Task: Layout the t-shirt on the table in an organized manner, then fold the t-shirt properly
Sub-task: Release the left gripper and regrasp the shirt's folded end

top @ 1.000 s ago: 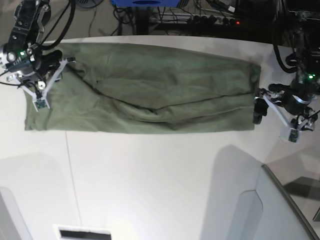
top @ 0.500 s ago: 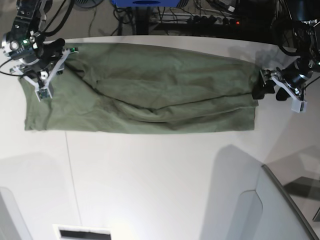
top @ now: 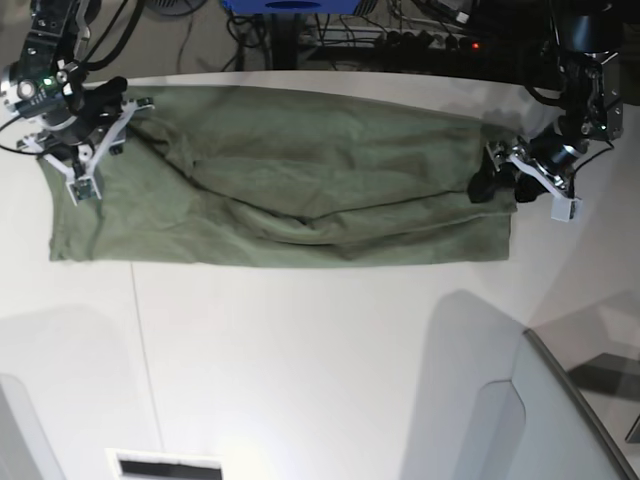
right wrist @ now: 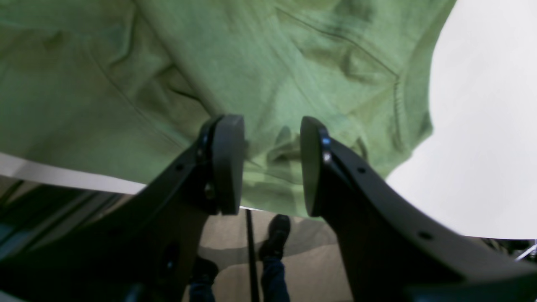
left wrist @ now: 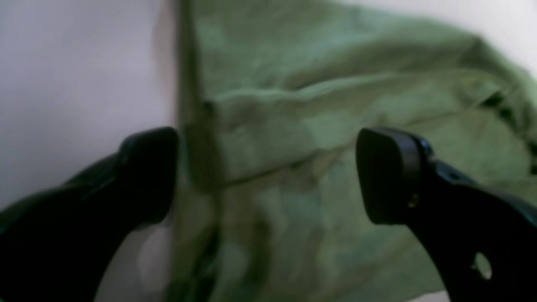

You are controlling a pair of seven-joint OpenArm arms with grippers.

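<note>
Left gripper (left wrist: 268, 176), wrist view: jaws spread to their widest and straddling the side hem of the t-shirt (left wrist: 335, 126). One finger (left wrist: 147, 176) lies over bare table (left wrist: 79, 71); the other (left wrist: 388, 174) over green cloth. Nothing is pinched between them. In the base view this gripper (top: 497, 178) rests at the shirt's end on that view's right, about midway along its edge.

Right gripper (right wrist: 272, 165), wrist view: jaws partly apart, with a small puckered ridge of fabric in the gap. Whether the pads press that ridge or merely frame it cannot be told from these pictures. In the base view it (top: 128, 108) sits at the far corner of the opposite end.

The t-shirt (top: 290, 185) lies on the white table (top: 320, 360) as a long band already doubled lengthwise, its near edge fairly straight, with a slack diagonal crease running across the middle — flat, but not smooth.

Step in hand, as judged: the shirt is laid out and folded once, and both arms are placed at its two ends to take hold for the next fold or a tensioning pull. The next move calls for the left jaws to close over the hem, catching both layers — and for the right grip to be firm before any lift, lest one end slip and skew the band.
</note>
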